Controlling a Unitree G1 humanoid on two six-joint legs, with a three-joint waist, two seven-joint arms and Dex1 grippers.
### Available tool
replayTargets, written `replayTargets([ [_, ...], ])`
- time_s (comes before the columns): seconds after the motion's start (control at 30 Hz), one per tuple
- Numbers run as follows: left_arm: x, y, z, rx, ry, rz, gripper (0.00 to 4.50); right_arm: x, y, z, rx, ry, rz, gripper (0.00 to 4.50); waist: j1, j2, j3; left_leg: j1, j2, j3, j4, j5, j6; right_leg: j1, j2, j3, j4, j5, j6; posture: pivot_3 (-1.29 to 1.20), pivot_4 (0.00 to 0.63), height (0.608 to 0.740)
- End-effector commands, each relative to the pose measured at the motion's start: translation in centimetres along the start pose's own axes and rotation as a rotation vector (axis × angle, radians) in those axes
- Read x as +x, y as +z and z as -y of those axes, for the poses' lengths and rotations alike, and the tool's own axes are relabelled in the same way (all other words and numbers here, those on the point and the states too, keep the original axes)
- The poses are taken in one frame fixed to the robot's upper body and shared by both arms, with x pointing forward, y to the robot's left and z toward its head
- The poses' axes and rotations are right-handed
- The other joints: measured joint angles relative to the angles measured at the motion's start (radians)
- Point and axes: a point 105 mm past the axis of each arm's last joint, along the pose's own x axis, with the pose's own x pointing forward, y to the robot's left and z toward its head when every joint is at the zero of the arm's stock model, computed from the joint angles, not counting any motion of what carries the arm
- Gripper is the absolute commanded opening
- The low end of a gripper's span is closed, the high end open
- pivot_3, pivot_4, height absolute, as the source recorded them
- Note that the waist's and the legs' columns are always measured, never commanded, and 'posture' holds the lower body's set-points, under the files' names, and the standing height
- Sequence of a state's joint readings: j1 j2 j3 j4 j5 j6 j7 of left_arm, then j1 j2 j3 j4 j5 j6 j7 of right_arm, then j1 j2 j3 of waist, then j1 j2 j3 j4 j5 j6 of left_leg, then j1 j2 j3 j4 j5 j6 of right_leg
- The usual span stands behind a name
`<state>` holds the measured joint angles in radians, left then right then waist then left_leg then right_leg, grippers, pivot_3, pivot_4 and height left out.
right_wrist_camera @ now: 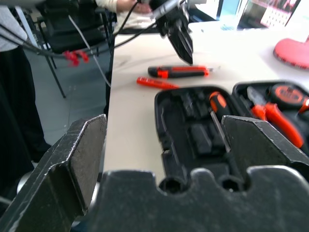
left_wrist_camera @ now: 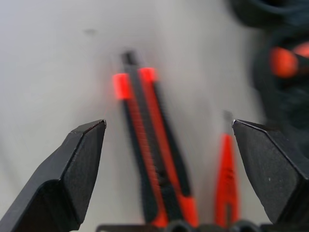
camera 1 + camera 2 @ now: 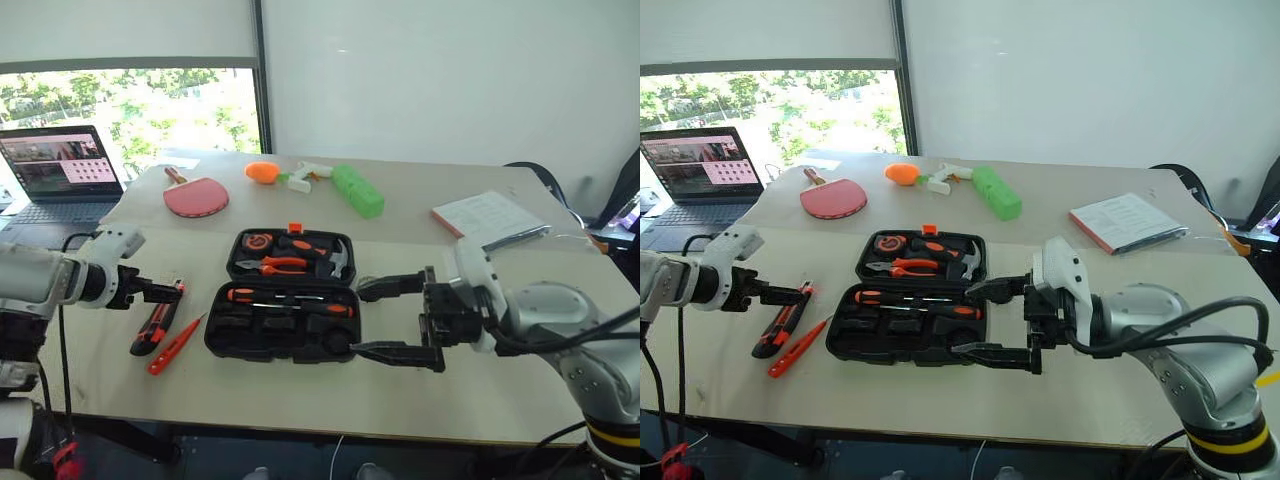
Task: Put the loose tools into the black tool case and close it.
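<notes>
2 loose tools lie on the pale table (image 3: pixel 400 400), outside the black tool case (image 3: pixel 285 300), and the case is wide open, so most of the closing work appears to be ahead.

The case sits near the middle of the table, its lid laid flat on the far side. The lid half holds pliers, a tape measure and a small hammer in their slots. The near half holds 2 orange-and-black screwdrivers (image 3: pixel 290 297) lying across its far edge; several shaped slots nearer the robot look empty.

Just left of the case lie the black-orange utility knife (image 3: pixel 157 325) and, between it and the case, the slim orange-red tool (image 3: pixel 176 344). The 2 run roughly parallel, close together but apart.

The left gripper (image 3: pixel 172 293) hovers over the far end of the knife with its jaws spread wide and nothing between them; in the left wrist view the knife sits between the 2 fingers, with the slim tool nearer 1 finger.

The right gripper (image 3: pixel 385 320) hangs at the right end of the case, jaws spread wide and empty, pointing left.

Farther back are a red paddle (image 3: pixel 195 196), a green block (image 3: pixel 358 190) and, at far left, a laptop (image 3: pixel 60 170); none belong in the case.

Judging by this, the knife looks to be the next pickup, then the slim tool, then the lid must be folded shut.
</notes>
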<state>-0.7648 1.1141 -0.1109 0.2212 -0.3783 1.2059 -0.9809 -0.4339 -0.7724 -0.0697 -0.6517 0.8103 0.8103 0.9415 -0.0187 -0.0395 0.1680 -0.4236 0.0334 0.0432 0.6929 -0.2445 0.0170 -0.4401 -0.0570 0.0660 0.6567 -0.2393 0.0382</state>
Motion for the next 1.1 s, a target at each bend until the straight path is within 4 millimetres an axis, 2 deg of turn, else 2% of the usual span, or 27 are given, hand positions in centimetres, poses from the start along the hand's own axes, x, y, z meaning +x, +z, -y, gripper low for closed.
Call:
replayTargets([
  [0.03, -1.1, -0.6, 1.4, 0.070, -0.057, -0.068, 4.50, -0.4, 0.9, -0.4, -0.033, -0.015, 0.017, 4.48, -0.002, 0.000, 0.000, 0.000, 0.000, 0.000, 0.000, 0.000, 0.000, 0.000, 0.000, 0.000, 0.000, 0.000, 0.000, 0.00, 0.150, 0.738],
  [0.13, -1.0, -0.8, 2.7, 0.110, -0.107, -0.095, 4.50, -0.3, 0.7, -0.3, -0.030, -0.029, 0.017, 4.48, 0.002, 0.000, 0.000, 0.002, 0.000, 0.000, 0.000, 0.000, 0.000, 0.001, 0.000, 0.000, 0.001, 0.000, 0.000, 0.00, 0.150, 0.738],
  [0.23, -0.5, -1.5, 2.6, 0.134, -0.089, -0.141, 3.79, 0.0, 0.9, -0.4, -0.030, -0.038, 0.032, 4.50, 0.005, 0.000, 0.000, 0.001, 0.000, 0.000, 0.002, 0.000, 0.000, 0.002, 0.001, 0.000, 0.001, 0.000, 0.000, 0.00, 0.150, 0.738],
  [0.37, -0.3, -2.4, 2.8, 0.142, -0.106, -0.202, 2.42, 0.4, 1.0, -0.7, -0.019, -0.052, 0.052, 4.50, 0.004, 0.000, 0.000, 0.001, 0.000, 0.000, 0.001, 0.000, 0.000, 0.002, 0.001, 0.000, 0.001, 0.000, 0.000, 0.00, 0.150, 0.738],
  [0.53, 0.5, -2.3, 3.0, 0.131, -0.133, -0.226, 2.42, 0.9, 0.9, -1.4, 0.002, -0.069, 0.072, 4.50, 0.005, 0.000, 0.000, 0.000, 0.000, -0.001, 0.001, 0.000, 0.000, 0.001, 0.001, 0.000, 0.000, 0.000, 0.001, 0.00, 0.150, 0.738],
  [0.83, 1.2, -3.5, 3.8, 0.161, -0.174, -0.320, 2.42, 1.4, 0.8, -1.4, 0.019, -0.120, 0.092, 4.50, 0.004, 0.000, 0.000, 0.000, 0.000, -0.001, 0.002, 0.000, 0.000, 0.001, 0.001, 0.000, 0.001, 0.000, 0.001, 0.00, 0.150, 0.738],
  [1.1, 1.6, -5.4, 4.5, 0.164, -0.196, -0.398, 2.42, 1.6, 0.8, -1.5, 0.020, -0.133, 0.096, 4.50, 0.005, 0.000, 0.000, 0.001, 0.000, -0.001, 0.002, 0.000, 0.000, 0.002, 0.001, 0.000, 0.001, 0.000, 0.001, 0.00, 0.150, 0.738],
])
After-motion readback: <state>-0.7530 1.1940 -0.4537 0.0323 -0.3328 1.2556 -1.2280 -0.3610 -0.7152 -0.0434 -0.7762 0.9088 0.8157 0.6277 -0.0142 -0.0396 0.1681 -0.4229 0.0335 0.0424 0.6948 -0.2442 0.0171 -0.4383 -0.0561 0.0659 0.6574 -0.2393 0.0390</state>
